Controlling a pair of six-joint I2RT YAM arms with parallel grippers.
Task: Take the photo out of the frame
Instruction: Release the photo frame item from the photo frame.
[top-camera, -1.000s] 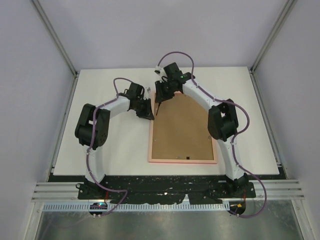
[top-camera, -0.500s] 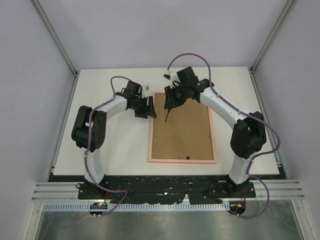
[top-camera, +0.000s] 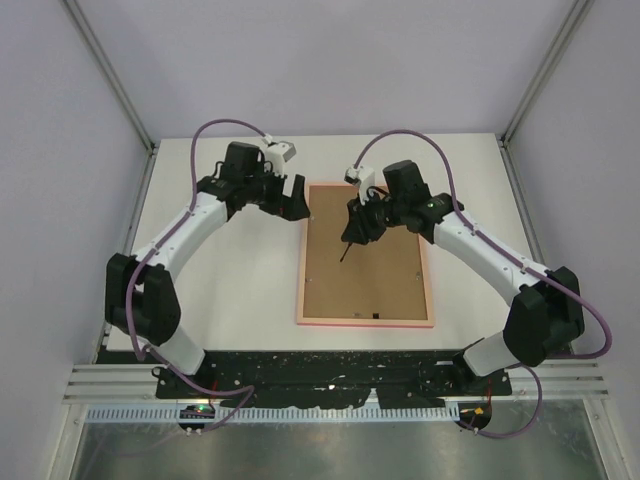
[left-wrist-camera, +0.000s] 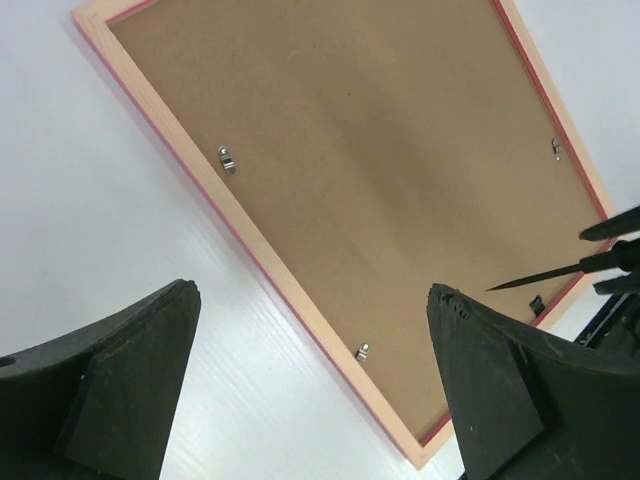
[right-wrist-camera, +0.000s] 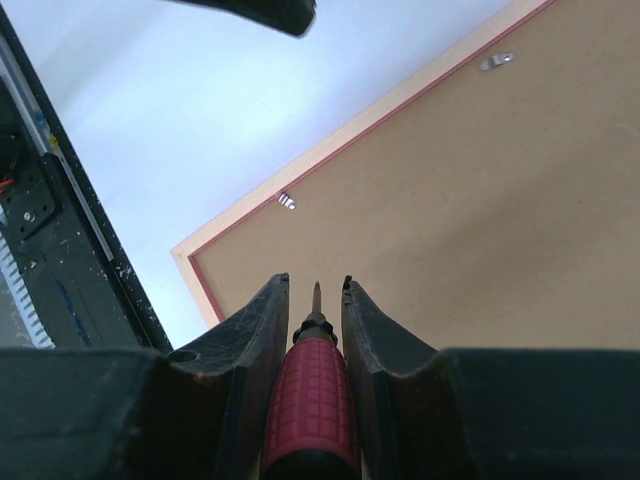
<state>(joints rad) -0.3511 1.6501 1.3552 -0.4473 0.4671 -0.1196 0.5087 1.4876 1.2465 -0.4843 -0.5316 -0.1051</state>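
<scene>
Brown backing board (top-camera: 372, 285) faced up inside the frame (top-camera: 365, 322), which lay flat on the tabletop (top-camera: 230, 290) with its long axis running away from the arm bases. The photo was hidden beneath the board, presumably face down. On that side the right fingers (right-wrist-camera: 240, 350) were clenched on a red-handled screwdriver (right-wrist-camera: 312, 400). Its tip was poised over the board's left half and aimed toward a metal clip (right-wrist-camera: 287, 201) on the left long rim, so the right arm was the nearer. Off the frame's far-left corner the left fingers (left-wrist-camera: 110, 400) stood released, wide and empty. Whether the tip touched the board could not be told, and some clips were cut off.
</scene>
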